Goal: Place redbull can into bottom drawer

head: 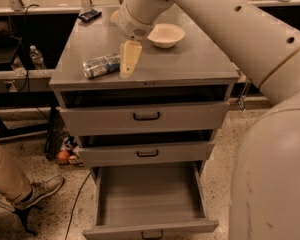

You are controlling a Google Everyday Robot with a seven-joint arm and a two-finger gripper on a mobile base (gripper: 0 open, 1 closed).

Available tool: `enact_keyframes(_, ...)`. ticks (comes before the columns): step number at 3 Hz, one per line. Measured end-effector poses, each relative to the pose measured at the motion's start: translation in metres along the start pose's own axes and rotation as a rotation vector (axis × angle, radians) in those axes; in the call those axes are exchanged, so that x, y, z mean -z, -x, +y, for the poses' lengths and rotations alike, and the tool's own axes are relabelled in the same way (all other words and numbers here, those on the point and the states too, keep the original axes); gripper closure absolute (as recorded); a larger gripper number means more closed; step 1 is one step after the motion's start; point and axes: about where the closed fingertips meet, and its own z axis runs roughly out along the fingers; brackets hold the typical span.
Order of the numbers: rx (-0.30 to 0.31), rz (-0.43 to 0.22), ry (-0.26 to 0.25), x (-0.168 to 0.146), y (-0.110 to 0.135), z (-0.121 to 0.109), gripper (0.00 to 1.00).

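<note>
The redbull can [101, 65] lies on its side on the grey cabinet top [190, 64], near the front left. My gripper [127, 66] hangs down from the arm [200, 14] just to the right of the can, close beside its right end. I cannot tell whether it touches the can. The bottom drawer [150, 196] is pulled out below, with a plain grey inside and nothing in it.
A white bowl [166, 34] stands on the top behind and to the right of the gripper. A black object [90, 15] lies at the back left. The two upper drawers [146, 117] are slightly open. A person's leg and shoe [25, 189] are at lower left.
</note>
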Motion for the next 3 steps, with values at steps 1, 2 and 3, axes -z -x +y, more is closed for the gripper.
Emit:
enact_keyframes(1,0.06,-0.007,0.07,-0.028,0.011,-0.001,0.0)
enact_keyframes(2,0.096,-0.008,0.145,-0.05,0.014,0.004,0.0)
enact_keyframes(3,0.121,-0.002,0.202,-0.065,0.015,0.009,0.0)
